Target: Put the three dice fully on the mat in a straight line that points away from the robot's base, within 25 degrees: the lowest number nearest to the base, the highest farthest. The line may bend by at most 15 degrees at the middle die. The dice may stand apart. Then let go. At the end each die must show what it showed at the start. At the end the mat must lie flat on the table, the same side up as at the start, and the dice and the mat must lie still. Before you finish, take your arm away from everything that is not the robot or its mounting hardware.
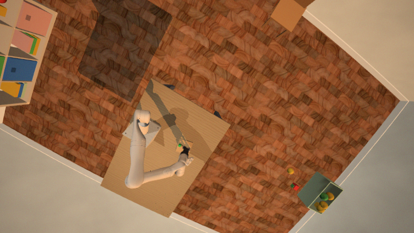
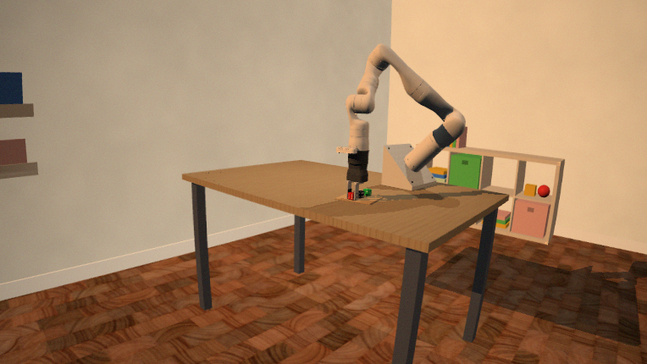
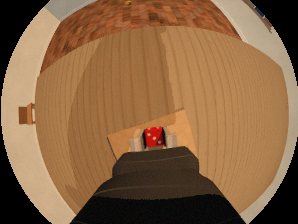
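Note:
My gripper [image 2: 351, 193] [image 3: 154, 134] [image 1: 185, 150] points straight down and is shut on a red die [image 2: 350, 195] [image 3: 153, 135] with white pips. It holds the die low at the small tan mat [image 2: 363, 201] [image 3: 121, 140] [image 1: 190, 143], and I cannot tell whether the die touches the mat. A black die [image 2: 361, 194] stands on the mat just behind the red one. A green die [image 2: 367, 192] [image 1: 180, 145] stands behind that, nearer the robot's base. The three dice stand roughly in a row. In the wrist view only the red die shows.
The arm's grey base mount [image 2: 400, 168] [image 1: 143, 131] stands on the wooden table [image 2: 280, 178] [image 1: 162, 196] behind the mat. A shelf unit [image 2: 511, 194] stands by the far wall. A green bin [image 1: 318, 192] with fruit sits on the floor.

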Controlling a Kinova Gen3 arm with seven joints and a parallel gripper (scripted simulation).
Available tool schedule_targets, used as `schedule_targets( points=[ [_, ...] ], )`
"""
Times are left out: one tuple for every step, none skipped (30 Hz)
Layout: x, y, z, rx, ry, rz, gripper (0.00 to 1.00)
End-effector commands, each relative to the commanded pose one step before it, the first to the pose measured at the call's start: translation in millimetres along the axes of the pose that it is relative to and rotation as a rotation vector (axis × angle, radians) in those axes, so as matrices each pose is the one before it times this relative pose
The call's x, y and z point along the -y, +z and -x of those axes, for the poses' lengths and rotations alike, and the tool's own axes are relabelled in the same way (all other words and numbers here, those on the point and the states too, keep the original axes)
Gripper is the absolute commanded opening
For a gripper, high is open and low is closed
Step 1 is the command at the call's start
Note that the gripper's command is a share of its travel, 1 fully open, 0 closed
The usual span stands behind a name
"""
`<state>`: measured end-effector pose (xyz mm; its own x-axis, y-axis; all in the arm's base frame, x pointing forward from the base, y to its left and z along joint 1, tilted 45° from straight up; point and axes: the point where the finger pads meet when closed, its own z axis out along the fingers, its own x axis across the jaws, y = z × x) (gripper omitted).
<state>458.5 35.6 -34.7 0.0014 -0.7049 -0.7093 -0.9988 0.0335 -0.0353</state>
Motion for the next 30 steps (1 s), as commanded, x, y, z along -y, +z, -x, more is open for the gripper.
schedule_targets(
  points=[
    [0.48, -0.48, -0.12, -0.00063, -0.00007, -0.00129, 0.49],
    [0.00, 0.07, 0.00, 0.00000, 0.00000, 0.00000, 0.49],
    [0.00, 0.04, 0.00, 0.00000, 0.00000, 0.00000, 0.49],
    [0.00, 0.02, 0.00, 0.00000, 0.00000, 0.00000, 0.49],
    [0.00, 0.00, 0.00, 0.00000, 0.00000, 0.00000, 0.49],
    [0.00, 0.00, 0.00, 0.00000, 0.00000, 0.00000, 0.49],
    [0.00, 0.00, 0.00, 0.00000, 0.00000, 0.00000, 0.49],
    [0.00, 0.00, 0.00, 0.00000, 0.00000, 0.00000, 0.49],
    [0.00, 0.00, 0.00, 0.00000, 0.00000, 0.00000, 0.49],
    [0.00, 0.00, 0.00, 0.00000, 0.00000, 0.00000, 0.49],
    [0.00, 0.00, 0.00, 0.00000, 0.00000, 0.00000, 0.49],
    [0.00, 0.00, 0.00, 0.00000, 0.00000, 0.00000, 0.49],
    [0.00, 0.00, 0.00, 0.00000, 0.00000, 0.00000, 0.49],
    [0.00, 0.00, 0.00, 0.00000, 0.00000, 0.00000, 0.49],
    [0.00, 0.00, 0.00, 0.00000, 0.00000, 0.00000, 0.49],
    [0.00, 0.00, 0.00, 0.00000, 0.00000, 0.00000, 0.49],
    [0.00, 0.00, 0.00, 0.00000, 0.00000, 0.00000, 0.49],
    [0.00, 0.00, 0.00, 0.00000, 0.00000, 0.00000, 0.49],
    [0.00, 0.00, 0.00, 0.00000, 0.00000, 0.00000, 0.49],
    [0.00, 0.00, 0.00, 0.00000, 0.00000, 0.00000, 0.49],
    [0.00, 0.00, 0.00, 0.00000, 0.00000, 0.00000, 0.49],
    [0.00, 0.00, 0.00, 0.00000, 0.00000, 0.00000, 0.49],
    [0.00, 0.00, 0.00, 0.00000, 0.00000, 0.00000, 0.49],
    [0.00, 0.00, 0.00, 0.00000, 0.00000, 0.00000, 0.49],
    [0.00, 0.00, 0.00, 0.00000, 0.00000, 0.00000, 0.49],
    [0.00, 0.00, 0.00, 0.00000, 0.00000, 0.00000, 0.49],
    [0.00, 0.00, 0.00, 0.00000, 0.00000, 0.00000, 0.49],
    [0.00, 0.00, 0.00, 0.00000, 0.00000, 0.00000, 0.49],
    [0.00, 0.00, 0.00, 0.00000, 0.00000, 0.00000, 0.49],
    [0.00, 0.00, 0.00, 0.00000, 0.00000, 0.00000, 0.49]
  ],
)
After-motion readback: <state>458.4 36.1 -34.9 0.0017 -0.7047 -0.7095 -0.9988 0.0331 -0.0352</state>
